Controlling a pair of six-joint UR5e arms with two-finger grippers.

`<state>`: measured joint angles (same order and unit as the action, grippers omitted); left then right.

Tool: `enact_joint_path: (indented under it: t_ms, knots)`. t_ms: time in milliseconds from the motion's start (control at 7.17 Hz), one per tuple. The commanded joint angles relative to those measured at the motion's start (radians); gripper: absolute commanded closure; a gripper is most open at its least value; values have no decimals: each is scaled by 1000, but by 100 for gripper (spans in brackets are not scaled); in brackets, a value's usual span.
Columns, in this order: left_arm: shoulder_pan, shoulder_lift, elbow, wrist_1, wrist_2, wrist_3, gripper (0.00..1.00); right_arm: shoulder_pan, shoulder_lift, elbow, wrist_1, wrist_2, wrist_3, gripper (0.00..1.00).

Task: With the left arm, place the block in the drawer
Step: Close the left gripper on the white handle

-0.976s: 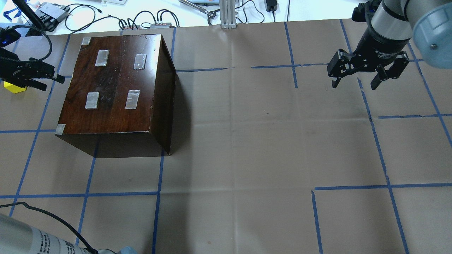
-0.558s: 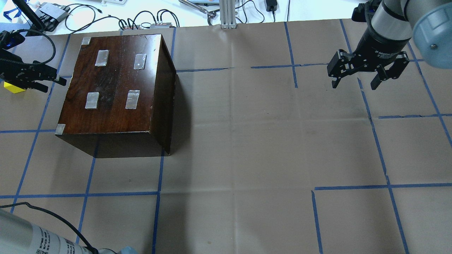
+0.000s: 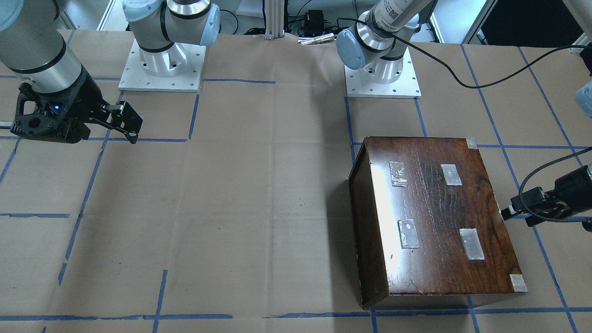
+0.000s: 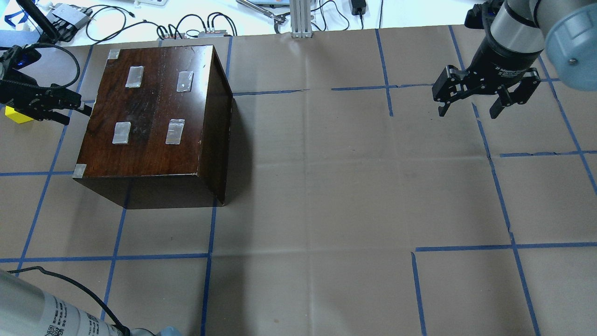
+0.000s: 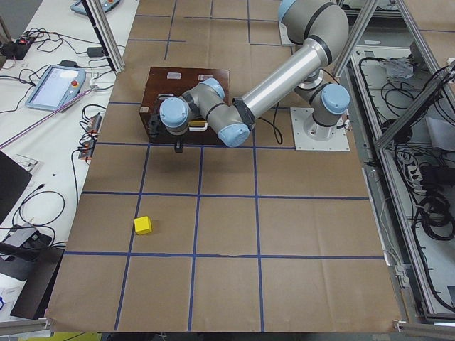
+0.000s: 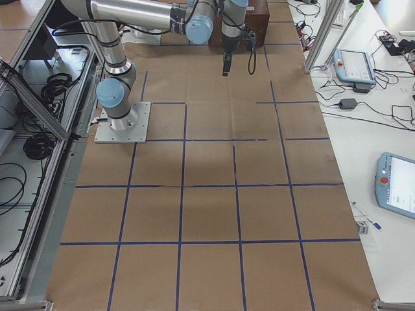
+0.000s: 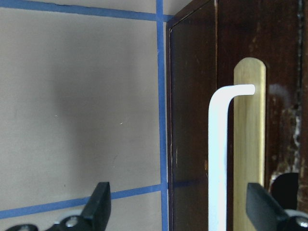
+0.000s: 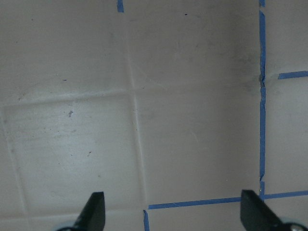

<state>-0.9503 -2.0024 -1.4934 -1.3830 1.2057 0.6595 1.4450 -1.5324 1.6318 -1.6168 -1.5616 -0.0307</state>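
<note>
Small bright yellow cube block (image 5: 143,225) sits on the brown-paper bench (image 4: 326,186) with blue tape lines, left of the glossy dark brown wooden box (image 4: 149,112), well apart from it. Black left tool (image 7: 180,209) faces the box's left side, fingers apart; wrist view shows a white bent handle (image 7: 217,159) on a brass plate (image 7: 249,144) between them. Black right tool (image 4: 467,111) hangs far right above the bench, fingers apart.

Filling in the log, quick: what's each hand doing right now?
Left hand: open, either side of the white bent bar handle, not gripping.
Right hand: open, empty.
</note>
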Motion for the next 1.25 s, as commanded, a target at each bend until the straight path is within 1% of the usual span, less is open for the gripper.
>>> enact_joint_path:
  t_ms: [0, 418, 1115]
  knots:
    - [-16, -9, 1, 4, 0, 0, 2, 0, 0, 0, 0, 2, 0, 0]
    - [-27, -21, 2, 25, 2, -1, 2, 0, 0, -1, 0, 0, 0, 0]
    - [-25, -41, 13, 27, 2, -3, 2, 0, 0, 0, 2, 0, 0, 0]
